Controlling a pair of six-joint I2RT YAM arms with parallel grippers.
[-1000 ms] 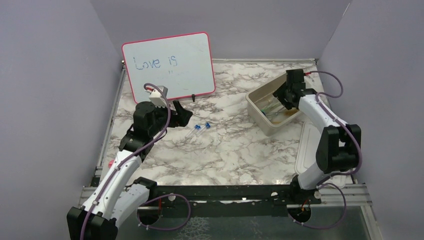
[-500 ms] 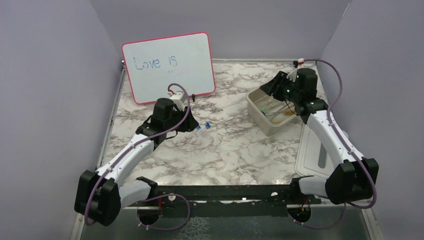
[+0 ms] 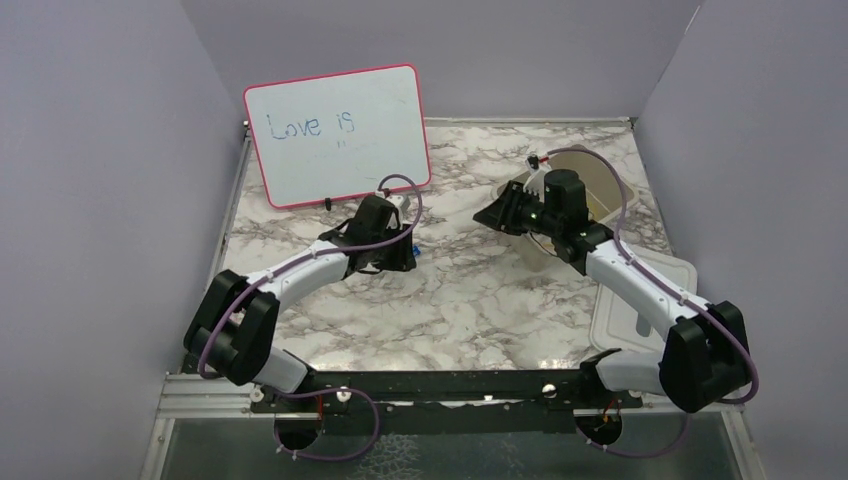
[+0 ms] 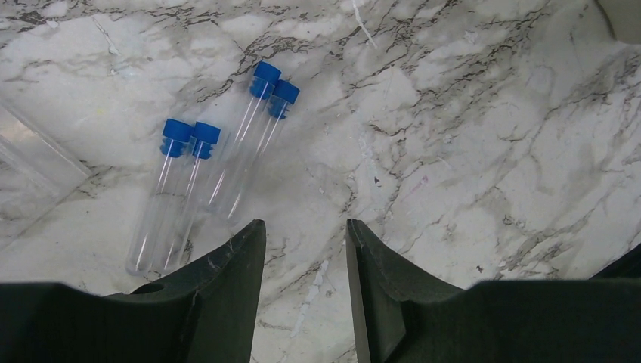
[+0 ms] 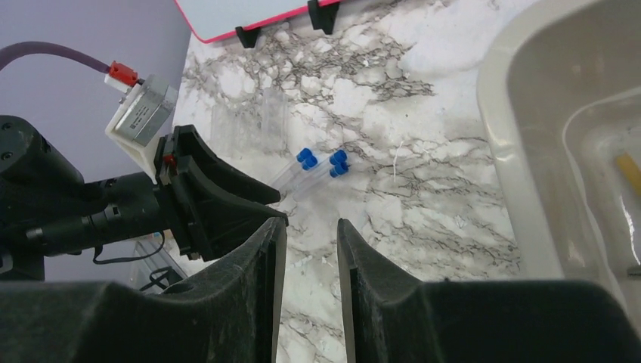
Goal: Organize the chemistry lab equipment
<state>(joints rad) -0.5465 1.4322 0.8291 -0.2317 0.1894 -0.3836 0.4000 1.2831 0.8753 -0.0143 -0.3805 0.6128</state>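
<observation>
**Two empty claws near the tubes on the table point(image 4: 491, 151)**
The left claw point(image 4: 302, 227) is part spread on nothing. Four blue-capped tubes point(image 4: 172, 198) lie flat just ahead to its left, mostly hidden from above by its wrist. The right claw point(image 5: 310, 223) is narrowly parted and empty. A tub point(image 5: 503, 151) is cut off at its right, and a whiteboard point(image 5: 249, 11) stands beyond.
</observation>
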